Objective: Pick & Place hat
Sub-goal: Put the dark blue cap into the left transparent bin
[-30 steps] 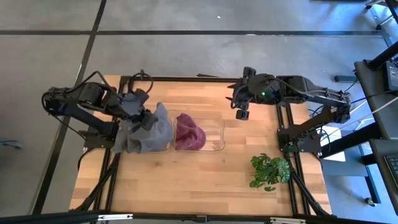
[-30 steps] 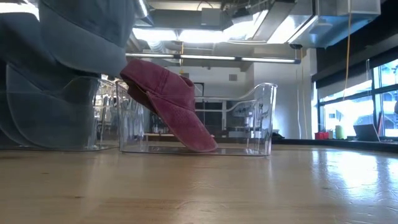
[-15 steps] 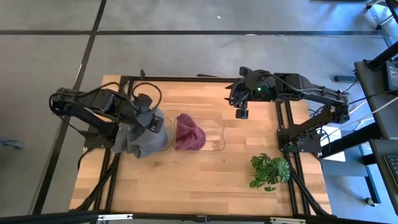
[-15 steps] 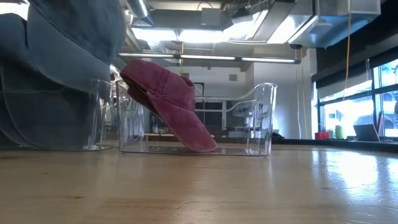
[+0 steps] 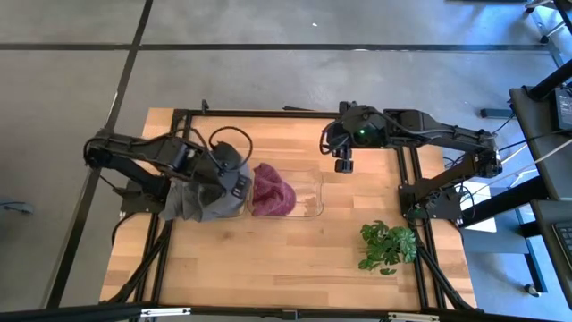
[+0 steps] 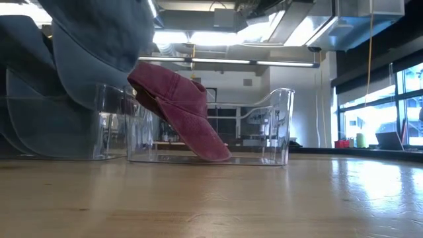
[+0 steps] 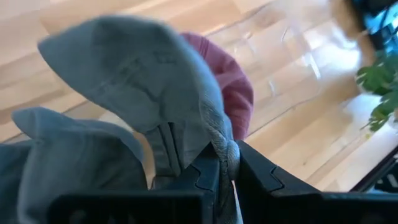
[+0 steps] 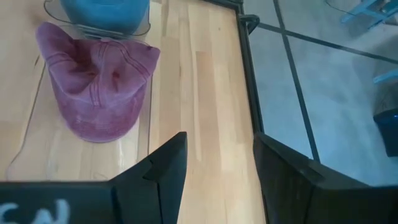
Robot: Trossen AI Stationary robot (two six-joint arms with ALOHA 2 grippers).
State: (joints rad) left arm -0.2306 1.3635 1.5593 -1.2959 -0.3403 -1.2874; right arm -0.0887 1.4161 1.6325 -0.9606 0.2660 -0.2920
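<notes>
Red hat [image 5: 273, 190] already in clear bin [image 5: 315, 191]. Left gripper [image 7: 225, 163] pinched tight on grey hat [image 5: 201, 199], held above bin's left end; placing pending. Right gripper [image 5: 342, 165] open, empty, waiting behind bin.

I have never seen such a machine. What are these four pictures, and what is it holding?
Two robot arms work at a wooden table. One picture looks down from above, one looks level across the tabletop, and two come from cameras on the wrists. On the table stand a clear bin with a red hat inside, and a small plant. The left gripper has its fingers shut on a grey hat, held beside the bin. The right gripper is open, holds nothing, and waits above the table's far side.
</notes>
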